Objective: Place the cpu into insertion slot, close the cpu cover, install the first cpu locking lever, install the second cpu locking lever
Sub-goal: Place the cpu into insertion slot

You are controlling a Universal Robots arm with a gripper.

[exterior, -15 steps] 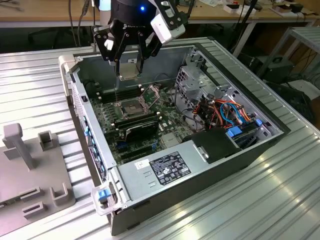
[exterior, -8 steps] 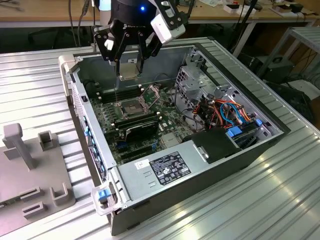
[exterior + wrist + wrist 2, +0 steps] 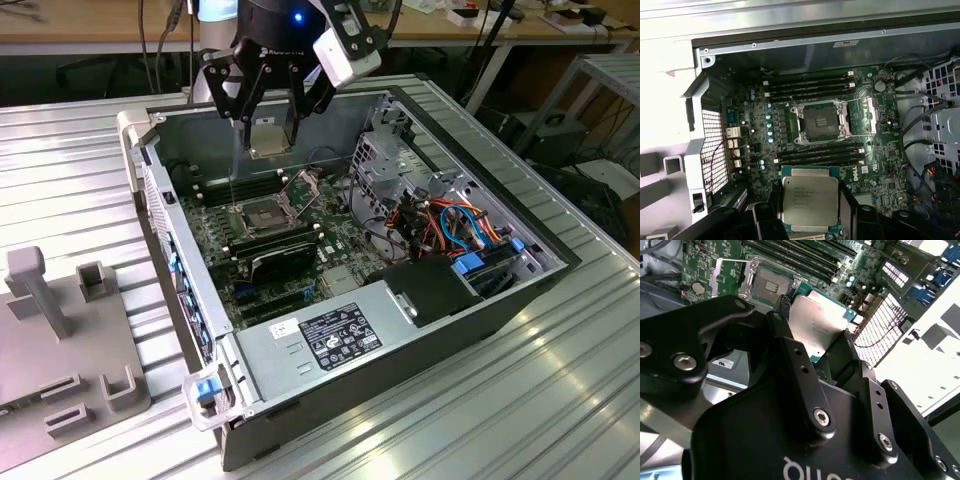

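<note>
My gripper (image 3: 272, 122) hangs above the open computer case, shut on the cpu (image 3: 270, 136), a flat silver square with a green rim held between two black fingers (image 3: 768, 216). Both wrist views show the chip's metal face (image 3: 810, 199) (image 3: 816, 324) clamped by its edges. Below it on the green motherboard lies the insertion slot (image 3: 262, 214) (image 3: 821, 122) (image 3: 771, 286), uncovered, with its pin field bare. The cpu cover (image 3: 305, 186) (image 3: 871, 116) (image 3: 726, 273) is swung open beside the slot. A thin locking lever (image 3: 236, 165) stands upright by the slot.
Black memory sticks (image 3: 810, 86) flank the slot. A metal drive cage (image 3: 392, 150), coloured cables (image 3: 455, 222) and a grey power supply (image 3: 335, 335) take up the case's right and front in the exterior view. A grey fixture (image 3: 60, 340) stands on the table at the left.
</note>
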